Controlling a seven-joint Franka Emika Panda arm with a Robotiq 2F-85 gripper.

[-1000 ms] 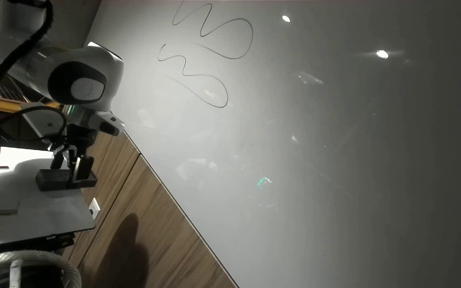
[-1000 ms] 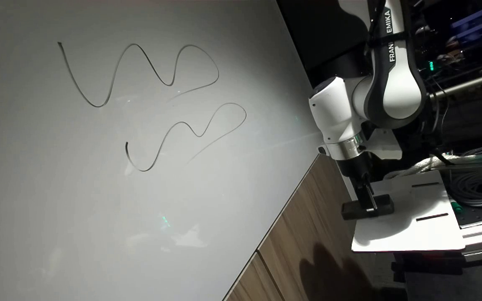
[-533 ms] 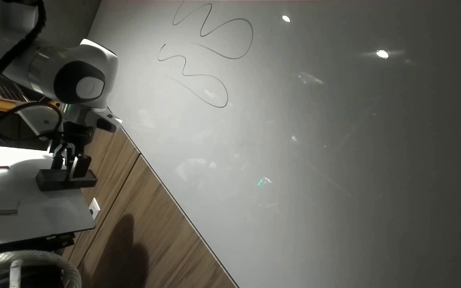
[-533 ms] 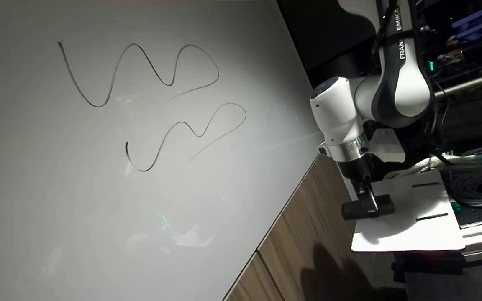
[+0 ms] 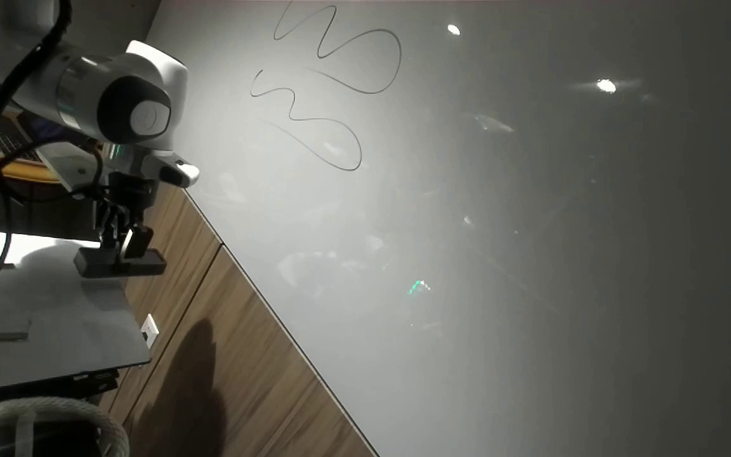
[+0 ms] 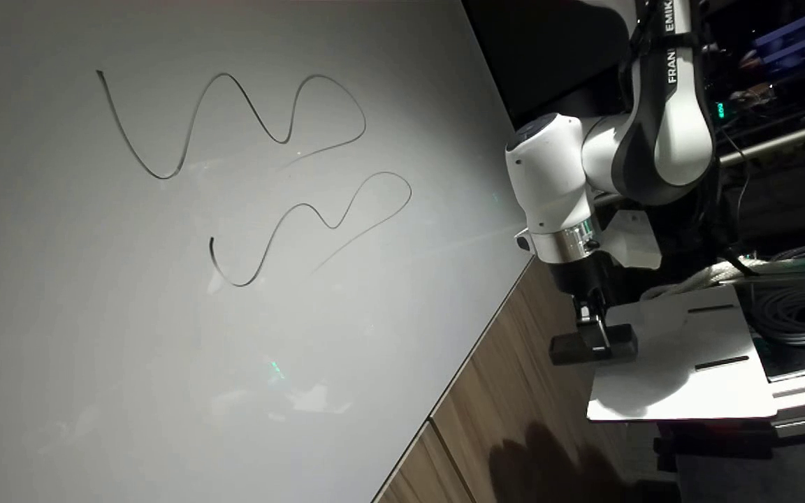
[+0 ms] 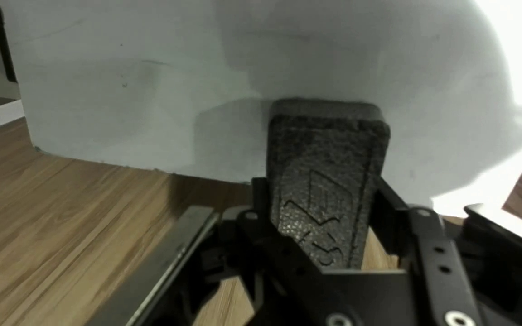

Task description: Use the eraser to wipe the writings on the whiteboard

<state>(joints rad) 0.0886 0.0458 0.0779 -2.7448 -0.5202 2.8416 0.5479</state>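
The black eraser (image 7: 329, 145) is gripped across its width, a finger against each long side, in the wrist view. My gripper (image 7: 322, 203) is shut on it. In both exterior views the eraser (image 5: 91, 263) hangs level above the small white table's edge, and the gripper (image 6: 595, 335) points down at its middle. The fingers hide part of it. On the large glossy whiteboard (image 5: 530, 254) two thin dark squiggles form the writings (image 6: 223, 74), one above the other. The eraser is apart from the whiteboard (image 6: 130, 349), lower and to the side of the writings.
The small white table (image 6: 717, 398) lies beneath the eraser. Wood panelling (image 5: 264, 368) runs along the whiteboard's lower edge, with a white socket (image 5: 150, 330) on it. An open laptop (image 5: 10, 136) sits behind the arm. Coiled cables (image 6: 794, 318) lie beyond the table.
The fingers have closed on the eraser, which has risen off the white table and shifted a little towards the whiteboard with the arm. The writings look the same.
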